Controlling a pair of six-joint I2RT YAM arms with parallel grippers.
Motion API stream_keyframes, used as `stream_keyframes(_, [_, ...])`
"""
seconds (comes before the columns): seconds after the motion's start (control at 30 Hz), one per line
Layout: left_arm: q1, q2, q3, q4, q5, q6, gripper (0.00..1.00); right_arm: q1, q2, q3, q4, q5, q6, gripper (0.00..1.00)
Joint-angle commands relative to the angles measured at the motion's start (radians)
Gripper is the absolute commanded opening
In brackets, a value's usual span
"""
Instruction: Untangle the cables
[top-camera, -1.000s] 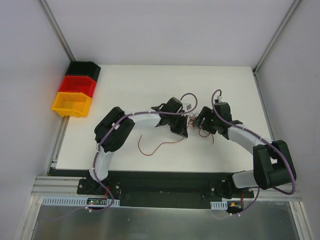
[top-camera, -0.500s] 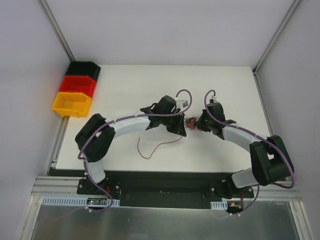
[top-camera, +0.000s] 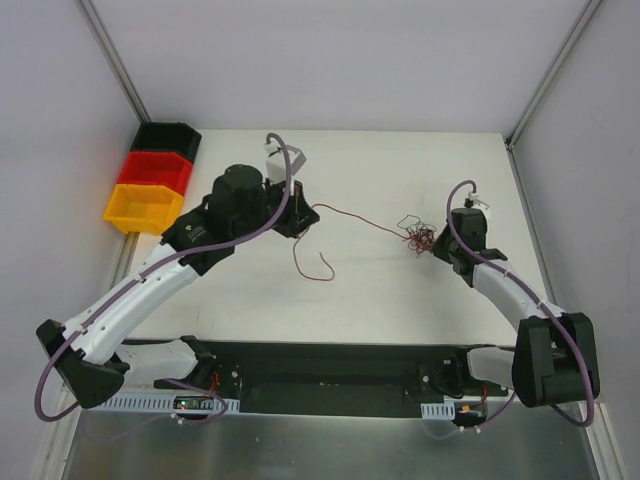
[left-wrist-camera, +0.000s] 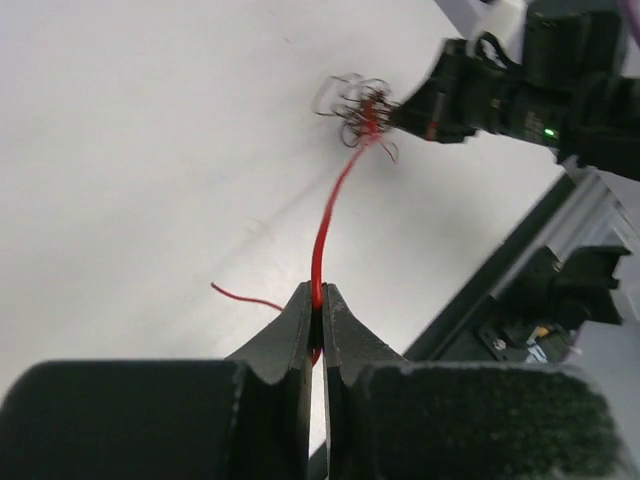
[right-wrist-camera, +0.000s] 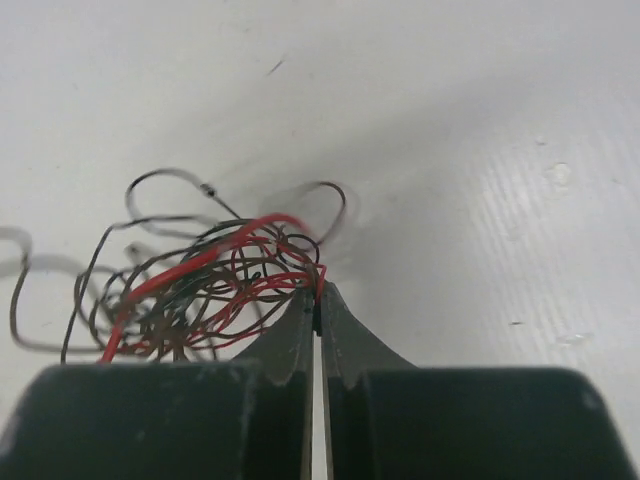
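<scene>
**Red wire spanning between the two arms, cable tangle at the right.**
Left jaws clench one red wire (left-wrist-camera: 325, 220), which runs across the white worktop (top-camera: 380, 300) into the cables (right-wrist-camera: 200, 285). This tangle of red and dark loops lies right of centre, and the right jaws are clenched on its edge.

A tangle of cables (top-camera: 415, 237) is laid on the table (top-camera: 400, 300). The right gripper (top-camera: 438, 244) is set just right of it, the left gripper (top-camera: 304, 215) well left, bins (top-camera: 150, 180) farther left.
</scene>
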Motion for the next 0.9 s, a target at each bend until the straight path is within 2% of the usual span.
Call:
stream_keyframes(0.0, [0.047,-0.090,0.121,-0.154,-0.177,0.126,0.00,-0.081,-0.055,-0.031,-0.036,0.035,-0.046,0.00])
stream_keyframes(0.2, [0.064,-0.105,0.323,-0.269,-0.385,0.165,0.00,-0.138,-0.037,-0.060,-0.030,0.043,-0.027,0.00])
stream_keyframes(0.33, [0.069,-0.117,0.339,-0.284,-0.587,0.193,0.00,-0.158,-0.004,-0.052,-0.022,-0.002,-0.026,0.00])
stream_keyframes(0.4, [0.076,-0.127,0.328,-0.287,-0.631,0.189,0.00,-0.160,-0.007,-0.052,-0.019,-0.031,-0.035,0.00])
stream_keyframes(0.5, [0.081,-0.128,0.301,-0.289,-0.606,0.165,0.00,-0.161,-0.027,-0.072,0.014,-0.080,-0.041,0.00])
stream_keyframes(0.6, [0.081,-0.104,0.246,-0.287,-0.513,0.091,0.00,-0.161,-0.040,-0.089,0.044,-0.132,-0.047,0.00])
stream_keyframes(0.87, [0.081,-0.087,0.118,-0.276,-0.366,-0.022,0.00,-0.161,-0.035,-0.100,0.093,-0.144,-0.055,0.00])
